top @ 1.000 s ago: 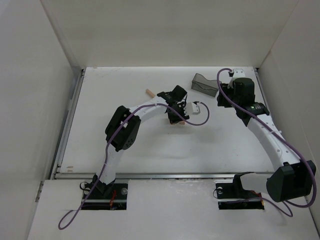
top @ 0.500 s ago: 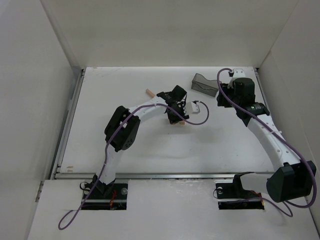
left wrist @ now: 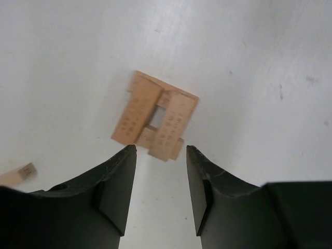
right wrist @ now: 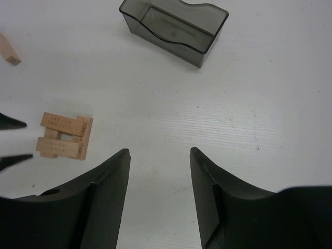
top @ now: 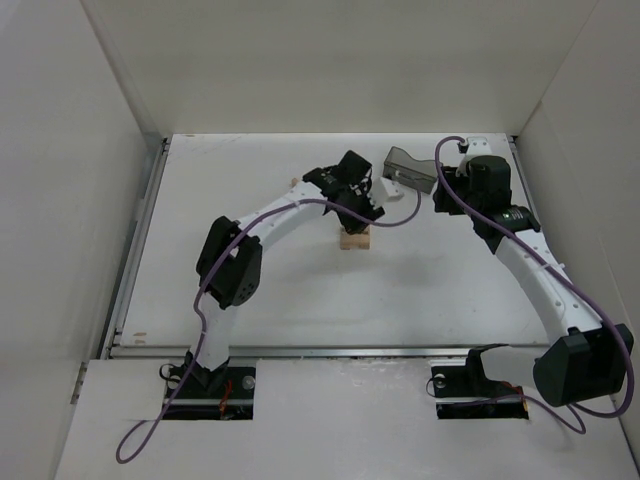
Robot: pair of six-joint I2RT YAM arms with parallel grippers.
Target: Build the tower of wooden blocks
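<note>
The tower (top: pixel 355 239) is a small square stack of tan wood blocks laid crosswise, standing mid-table. It also shows in the left wrist view (left wrist: pixel 155 115) and the right wrist view (right wrist: pixel 63 136). My left gripper (left wrist: pixel 160 148) is open and empty, hanging above the tower's far side without touching it. A loose wood block (left wrist: pixel 16 174) lies apart from the tower, also in the right wrist view (right wrist: pixel 9 52). My right gripper (right wrist: pixel 158 151) is open and empty over bare table, to the right of the tower.
A dark translucent grey bin (top: pixel 410 168) stands at the back right, and looks empty in the right wrist view (right wrist: pixel 174 28). White walls enclose the table on three sides. The left arm's purple cable loops near the tower.
My left gripper has lifted, so more of the tower now shows. The right arm has not moved.
</note>
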